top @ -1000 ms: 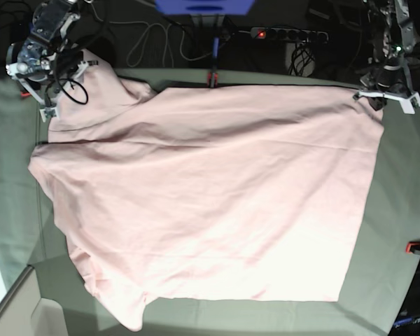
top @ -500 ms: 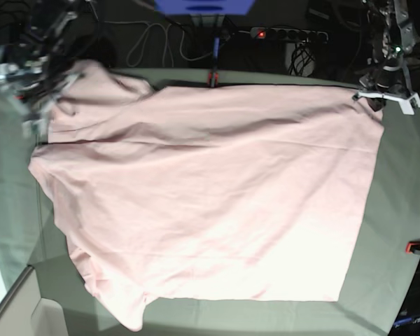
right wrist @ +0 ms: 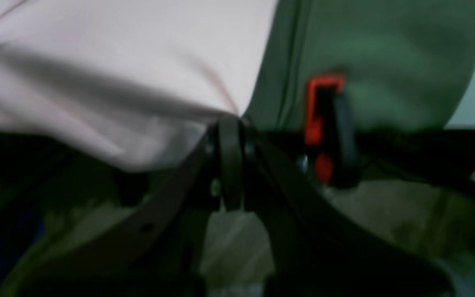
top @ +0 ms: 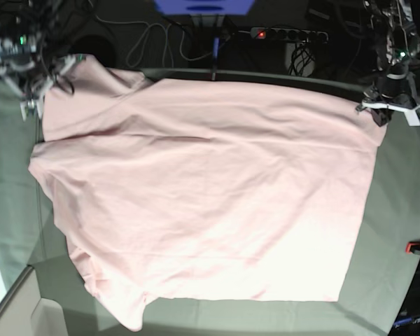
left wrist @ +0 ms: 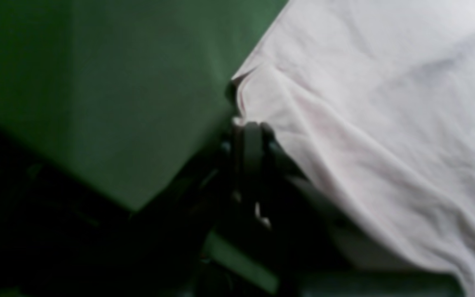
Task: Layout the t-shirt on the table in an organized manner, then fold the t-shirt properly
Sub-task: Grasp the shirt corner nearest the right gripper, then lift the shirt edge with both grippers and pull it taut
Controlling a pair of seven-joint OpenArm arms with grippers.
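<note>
The pale pink t-shirt (top: 210, 196) lies spread over the table (top: 399, 203), plain side up, no lettering showing. My left gripper (top: 375, 110) is at the far right corner, shut on the t-shirt's corner (left wrist: 241, 99); its dark fingers (left wrist: 250, 144) pinch the hem. My right gripper (top: 40, 82) is at the far left corner, shut on the t-shirt's edge (right wrist: 118, 74), which it holds lifted above the table; its fingers (right wrist: 230, 144) meet on the cloth.
A red-orange clamp (right wrist: 320, 111) sits at the table edge close to my right gripper. Another clamp (top: 418, 246) is at the right edge. Cables and a power strip (top: 287, 33) lie behind the table. A box corner (top: 14, 308) stands at the front left.
My right gripper has closed on its t-shirt corner and lifted it above the table. My left gripper shifted slightly down and right with its corner.
</note>
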